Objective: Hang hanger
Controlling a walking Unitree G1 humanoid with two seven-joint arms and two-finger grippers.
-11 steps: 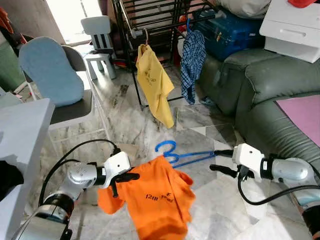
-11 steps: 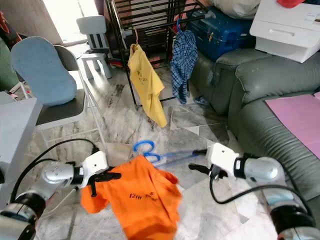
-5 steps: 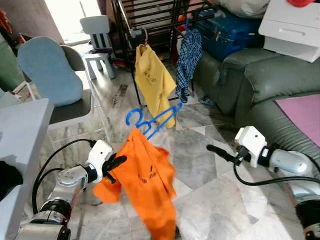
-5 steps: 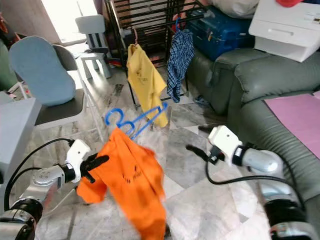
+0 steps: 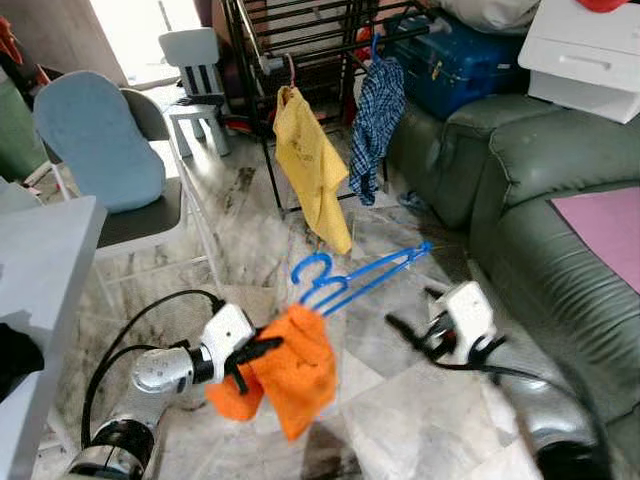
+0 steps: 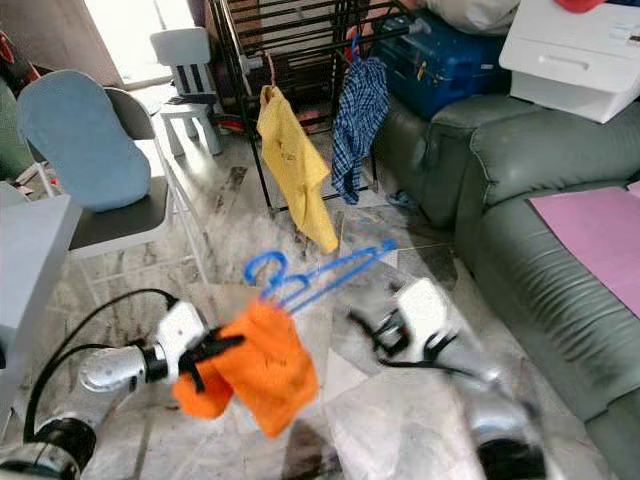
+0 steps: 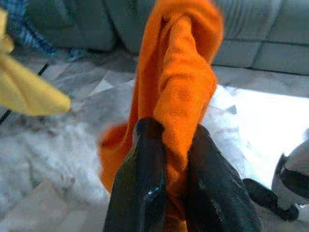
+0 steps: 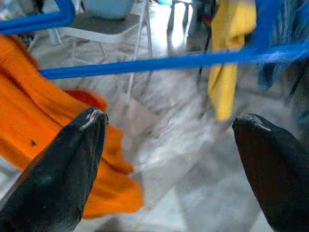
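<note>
Currently the orange shirt (image 5: 290, 368) is clamped in the left gripper (image 5: 252, 355); the blue hanger (image 5: 362, 278) extends toward 2 o'clock, above the wide-open right gripper (image 5: 415, 333).

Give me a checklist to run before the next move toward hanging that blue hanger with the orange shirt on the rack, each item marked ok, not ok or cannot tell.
1. Left gripper shut on the orange shirt: ok, cloth is pinched between its fingers.
2. Right gripper holding the blue hanger: not ok, its fingers are open and the bar lies beyond them.
3. Shirt seated on the hanger: cannot tell, the cloth is bunched below the hook end.
4. Hanger hook free to catch a bar: ok, the hook sticks out above the shirt.
5. Free space on the drying rack: cannot tell; a yellow shirt and a checked shirt hang there already.
6. Sharp view: not ok, the right arm is blurred.
</note>
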